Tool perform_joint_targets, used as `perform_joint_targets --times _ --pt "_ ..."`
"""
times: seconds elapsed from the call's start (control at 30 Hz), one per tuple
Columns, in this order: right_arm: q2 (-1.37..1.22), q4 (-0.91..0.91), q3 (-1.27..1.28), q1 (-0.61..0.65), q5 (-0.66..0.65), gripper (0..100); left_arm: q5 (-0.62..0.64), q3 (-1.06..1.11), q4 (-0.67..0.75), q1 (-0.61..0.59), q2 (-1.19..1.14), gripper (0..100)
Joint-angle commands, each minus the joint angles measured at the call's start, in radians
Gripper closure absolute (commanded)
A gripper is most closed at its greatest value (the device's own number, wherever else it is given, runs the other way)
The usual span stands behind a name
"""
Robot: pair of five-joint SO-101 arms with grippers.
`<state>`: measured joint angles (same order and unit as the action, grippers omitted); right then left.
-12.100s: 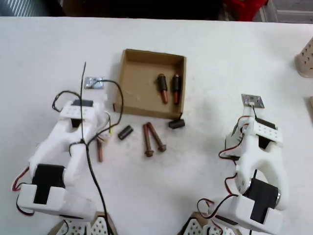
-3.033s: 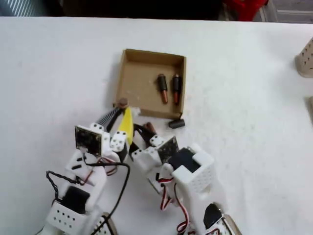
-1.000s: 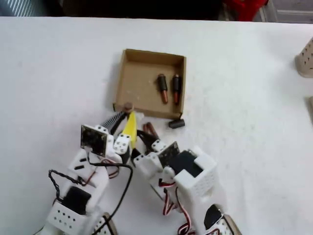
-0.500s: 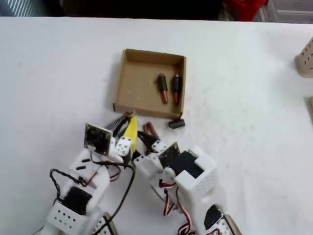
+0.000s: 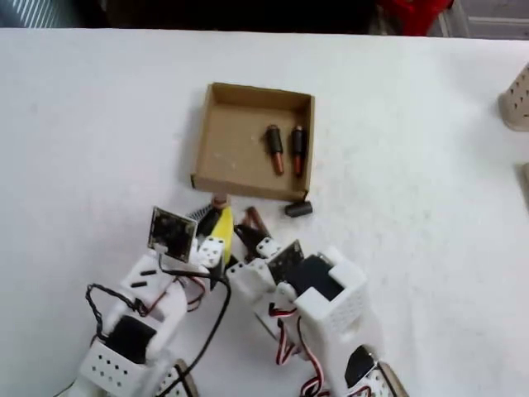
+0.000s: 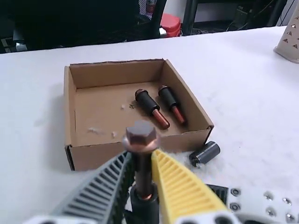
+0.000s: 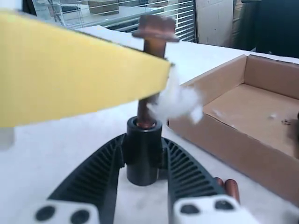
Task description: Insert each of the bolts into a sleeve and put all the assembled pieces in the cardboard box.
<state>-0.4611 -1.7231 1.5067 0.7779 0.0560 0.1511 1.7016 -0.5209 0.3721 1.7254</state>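
My left gripper (image 6: 140, 161), with one grey and one yellow finger, is shut on a copper bolt (image 6: 140, 137) held upright, head up. The bolt's tip sits in the mouth of a black sleeve (image 7: 142, 158), which my right gripper (image 7: 143, 144) is shut on with its black fingers. In the high view both grippers meet just in front of the cardboard box (image 5: 201, 153), the bolt (image 5: 219, 202) close to its near wall. Two assembled pieces (image 5: 274, 149) (image 5: 298, 147) lie inside the box. A loose sleeve (image 5: 298, 208) lies by the box's near right corner.
Two loose bolts (image 5: 254, 218) lie on the white table right behind my right gripper, seen as copper ends (image 7: 224, 186) in the right wrist view. A beige perforated object (image 5: 517, 99) stands at the far right edge. Both arm bodies crowd the near table.
My left gripper has brought the bolt back from the box's near wall towards the arms and down onto the sleeve. The right gripper has stayed where it was with the sleeve.
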Motion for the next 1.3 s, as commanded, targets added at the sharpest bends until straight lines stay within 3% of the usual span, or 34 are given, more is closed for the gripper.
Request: perform_joint_targets --times 0.0,0.2,0.5,0.83,1.27 --pt "0.047 -0.027 -0.003 -0.007 -0.006 98.2 -0.005 -0.003 -0.046 0.013 0.012 98" --pt "0.047 -0.027 -0.025 -0.036 -0.005 98.2 -0.011 -0.003 -0.147 0.012 0.012 98" --pt "0.047 -0.025 -0.025 -0.036 -0.005 98.2 -0.011 -0.003 -0.167 0.012 0.012 97" --pt "0.047 -0.024 -0.026 -0.036 -0.005 98.2 -0.006 -0.003 -0.167 -0.042 0.015 65" --pt "0.047 -0.022 -0.026 -0.036 -0.005 98.2 -0.005 -0.008 -0.115 -0.044 0.018 63"
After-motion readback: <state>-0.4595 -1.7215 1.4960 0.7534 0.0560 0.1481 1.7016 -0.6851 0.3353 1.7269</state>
